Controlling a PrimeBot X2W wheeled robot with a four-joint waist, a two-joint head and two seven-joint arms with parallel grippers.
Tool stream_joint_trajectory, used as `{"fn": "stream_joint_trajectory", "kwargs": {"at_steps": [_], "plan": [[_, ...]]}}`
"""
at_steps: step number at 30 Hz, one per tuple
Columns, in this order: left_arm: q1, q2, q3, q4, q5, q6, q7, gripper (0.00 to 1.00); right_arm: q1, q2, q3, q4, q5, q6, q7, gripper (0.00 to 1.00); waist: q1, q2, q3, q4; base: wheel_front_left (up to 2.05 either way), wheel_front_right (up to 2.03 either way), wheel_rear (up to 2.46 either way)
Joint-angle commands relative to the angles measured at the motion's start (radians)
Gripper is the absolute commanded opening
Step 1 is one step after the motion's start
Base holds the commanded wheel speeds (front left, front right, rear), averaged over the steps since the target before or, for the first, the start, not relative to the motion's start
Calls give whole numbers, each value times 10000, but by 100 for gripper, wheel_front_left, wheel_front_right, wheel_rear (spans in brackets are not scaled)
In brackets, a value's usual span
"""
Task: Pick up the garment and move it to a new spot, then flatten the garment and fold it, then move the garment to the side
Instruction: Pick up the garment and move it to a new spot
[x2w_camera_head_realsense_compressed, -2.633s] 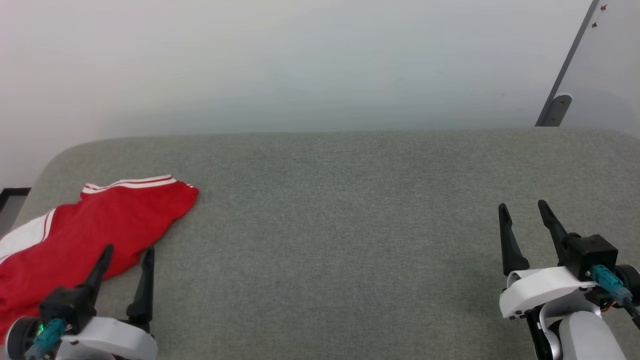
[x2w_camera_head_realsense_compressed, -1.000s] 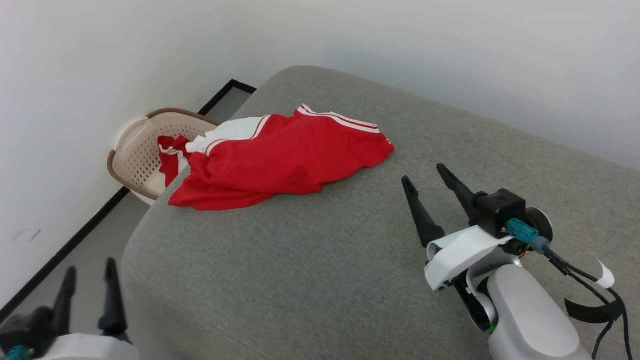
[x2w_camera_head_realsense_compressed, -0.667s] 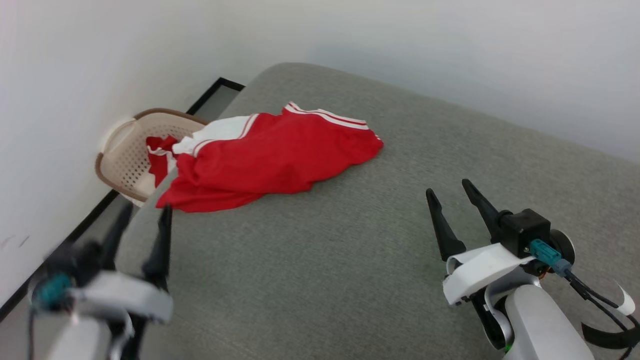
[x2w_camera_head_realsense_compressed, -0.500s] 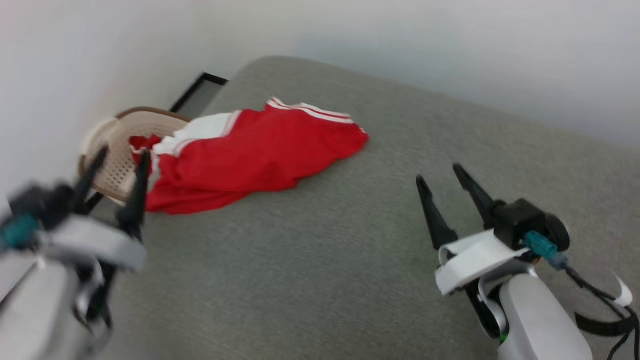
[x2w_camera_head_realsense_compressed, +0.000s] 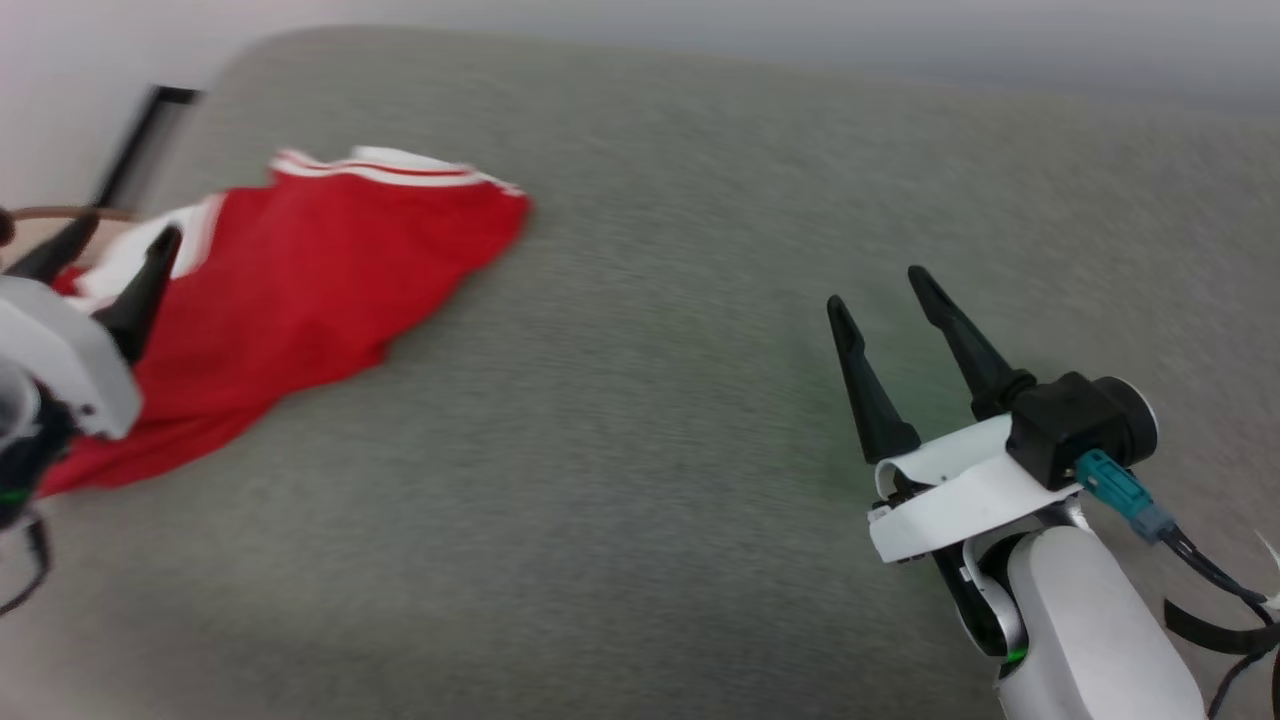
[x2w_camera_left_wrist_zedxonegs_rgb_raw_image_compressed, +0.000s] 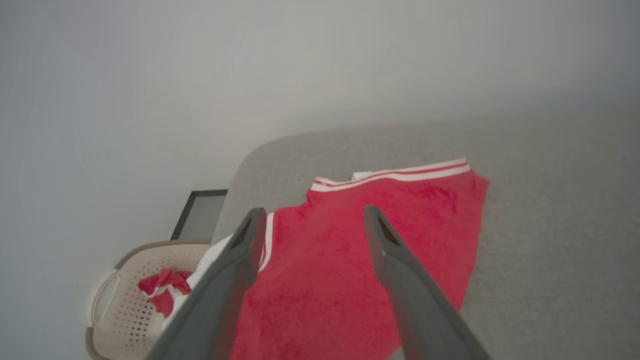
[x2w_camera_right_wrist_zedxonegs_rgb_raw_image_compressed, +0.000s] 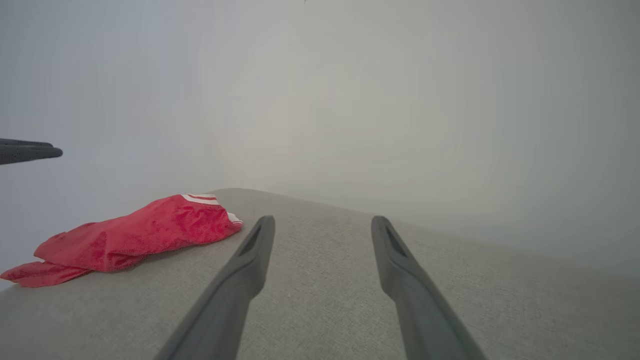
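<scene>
Head view, sharpness: smeared, with soft edges.
Head view, garment (x2w_camera_head_realsense_compressed: 300, 270): red and rumpled, at the far left of the grey cushion (x2w_camera_head_realsense_compressed: 650, 450). Its red-and-white striped hem (x2w_camera_head_realsense_compressed: 390, 172) is turned toward the far edge.
Head view, left pincer (x2w_camera_head_realsense_compressed: 133, 226): at the left border, fingers spread apart and holding nothing. It shows over the garment's left part; whether it touches the cloth I cannot tell.
Head view, right pincer (x2w_camera_head_realsense_compressed: 875, 288): lower right, fingers spread with nothing between them. It is over bare cushion, well apart from the garment.
Left wrist view, left pincer: both fingers rise with a wide gap, and the garment shows through the gap and beyond the tips.
Left wrist view, garment: spread near the cushion's rounded corner, striped hem farthest from the camera. A white sleeve (x2w_camera_left_wrist_zedxonegs_rgb_raw_image_compressed: 200, 274) lies at the cushion's edge beside one finger.
Left wrist view, basket (x2w_camera_left_wrist_zedxonegs_rgb_raw_image_compressed: 115, 310): pale, perforated and brown-rimmed, below the cushion's edge and against the wall (x2w_camera_left_wrist_zedxonegs_rgb_raw_image_compressed: 100, 100). A bunch of red cloth (x2w_camera_left_wrist_zedxonegs_rgb_raw_image_compressed: 162, 292) lies in it; the finger hides whether it joins the garment.
Right wrist view, right pincer: released, fingers wide and empty, with bare cushion beneath.
Right wrist view, garment: a low red heap to the left, well apart from the fingers, hem toward the wall.
Right wrist view, left edge: a dark finger (x2w_camera_right_wrist_zedxonegs_rgb_raw_image_compressed: 30, 151) of the left pincer juts in above the garment.
</scene>
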Motion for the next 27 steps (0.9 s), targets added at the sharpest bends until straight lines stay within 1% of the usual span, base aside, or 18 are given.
{"fn": "stream_joint_trajectory", "kwargs": {"at_steps": [1, 4, 6, 7, 8, 12, 15, 21, 22, 24, 27], "plan": [[-297, 329, -440, -75, -575, 22, 528, 100, 46, -5, -17, -161, 80, -14, -12, 100, 0, 0, 1424, -1586, 0, 0, 0], [-474, 1087, -1552, -261, -2051, 22, 2124, 100, 203, 9, -2, -468, 149, -14, -12, 100, 0, 0, 1612, -1905, 0, 0, 0], [-649, 1565, -2169, -652, -2704, 20, 2802, 100, 186, 9, 33, -655, 182, -14, -14, 100, 0, 0, 1766, -2098, 0, 0, 0], [-733, 1768, -2339, -743, -3105, 21, 2989, 100, 188, 11, 44, -762, 190, -14, -14, 100, 0, 0, 1860, -2189, 0, 0, 0], [-791, 1954, -2548, -866, -3287, 21, 3077, 100, 201, 5, 52, -847, 187, -14, -12, 100, 0, 0, 1968, -2275, 0, 0, 0], [-889, 2428, -3187, -1250, -4056, 21, 3076, 100, 199, 6, 122, -1275, 176, -14, -13, 100, 0, 0, 2442, -2588, 0, 0, 0], [-998, 2577, -3558, -1177, -4370, 21, 2971, 100, 209, 6, 223, -1588, 119, -14, -13, 100, 0, 0, 2796, -2805, 0, 0, 0], [-952, 2250, -4342, -1083, -4977, 21, 3021, 100, 418, 8, 207, -1992, -47, -14, -13, 100, 0, 0, 3079, -2970, 0, 0, 0], [-960, 2179, -4450, -1119, -5058, 21, 3041, 85, 432, 8, 197, -2012, -69, -14, -13, 100, 0, 0, 3076, -2972, 0, 0, 0], [-993, 2039, -4653, -1219, -5185, 21, 2980, 0, 435, 5, 165, -2027, -119, -14, -13, 100, 0, 0, 3002, -2943, 0, 0, 0], [-1100, 1945, -4862, -1330, -5156, -17, 2679, 0, 472, 8, 171, -1975, -137, -14, -13, 100, 0, 0, 2757, -2818, 0, 0, 0]]}}
